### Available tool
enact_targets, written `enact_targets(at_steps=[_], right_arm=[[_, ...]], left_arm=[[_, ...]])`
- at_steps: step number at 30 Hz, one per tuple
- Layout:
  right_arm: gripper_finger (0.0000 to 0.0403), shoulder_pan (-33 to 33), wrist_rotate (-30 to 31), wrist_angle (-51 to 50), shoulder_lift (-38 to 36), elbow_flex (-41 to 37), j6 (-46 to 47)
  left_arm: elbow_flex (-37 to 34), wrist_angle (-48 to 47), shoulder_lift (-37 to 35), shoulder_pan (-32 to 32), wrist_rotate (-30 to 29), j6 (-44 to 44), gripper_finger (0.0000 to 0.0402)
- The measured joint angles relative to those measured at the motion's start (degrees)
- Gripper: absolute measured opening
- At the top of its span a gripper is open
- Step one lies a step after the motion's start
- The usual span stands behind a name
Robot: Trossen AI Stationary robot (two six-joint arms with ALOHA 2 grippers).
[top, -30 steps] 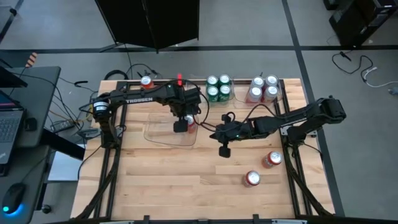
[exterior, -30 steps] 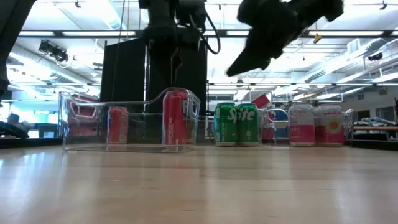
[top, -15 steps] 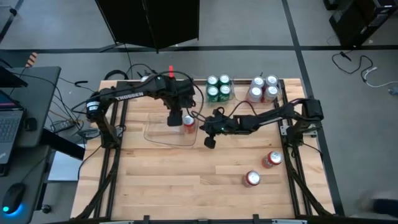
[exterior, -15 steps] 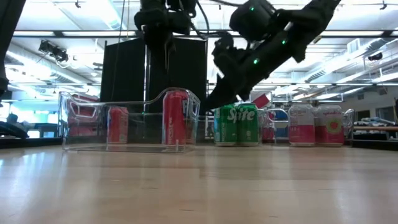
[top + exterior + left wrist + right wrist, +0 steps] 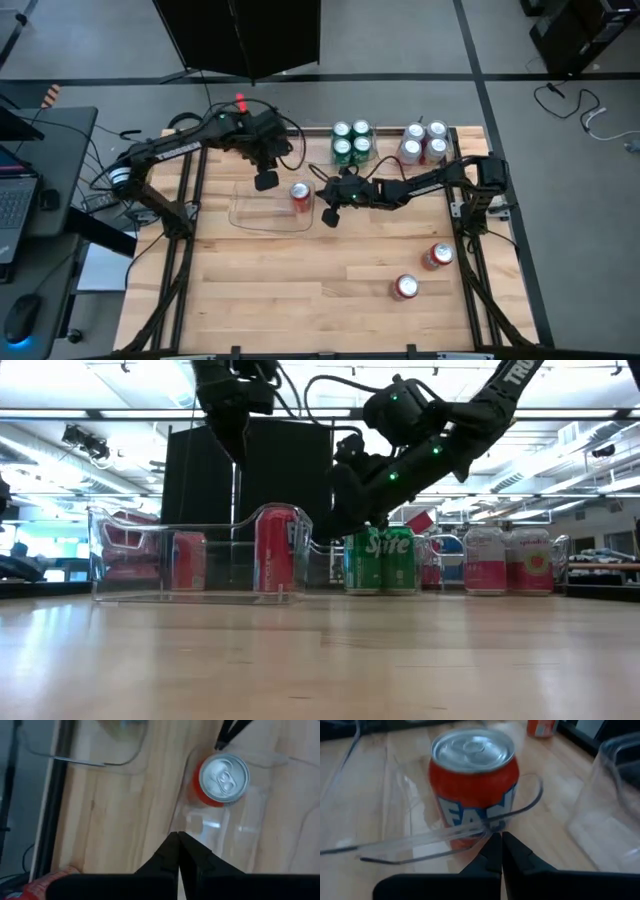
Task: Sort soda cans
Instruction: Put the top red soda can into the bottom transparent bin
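A red soda can stands upright at the right end of a clear bin; it also shows in the right wrist view. My left gripper hangs shut above the bin's far left part, holding nothing. My right gripper is shut and low, at the bin's right end wall. Several green cans and several silver-and-red cans stand in clear bins at the far edge. Two red cans lie loose at the near right. My right gripper meets the bin's right end wall at its curved rim with its shut fingertips. It comes from the table's right, slanting down. The bin rests flat on the table with the red can upright just behind that wall.
Another red can stands behind the bin at the far left. Cables run along the table's far edge. Bare wood lies in the near half of the table, left of the two loose cans.
My left gripper has drawn up and away from the red can toward the far left, and its fingers have shut. My right gripper has swung left and down to the bin's right end. The bin with the can has slid a little toward the left.
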Motion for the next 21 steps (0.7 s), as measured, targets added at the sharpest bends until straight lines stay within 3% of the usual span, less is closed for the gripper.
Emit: enact_targets(at_steps=[9,13,15,21], right_arm=[[0.0000,-1.6,-4.8,5.8,4.8,2.9,-0.9],[0.0000,-1.8,-6.0,5.3,6.1,4.7,-1.4],[0.0001,-1.8,-6.2,5.0,5.8,4.9,-1.5],[0.0008,-1.7,-6.2,-0.7,2.5,4.9,-1.5]], left_arm=[[-11.0,3.2,-9.2,4.3,-0.2,-3.4,0.0003],[-13.6,2.4,-10.9,7.2,-3.6,-5.9,0.0003],[-13.8,1.2,-11.0,9.0,-7.4,-8.1,0.0003],[-13.8,-1.4,-11.1,11.7,-26.4,-19.5,0.0003]])
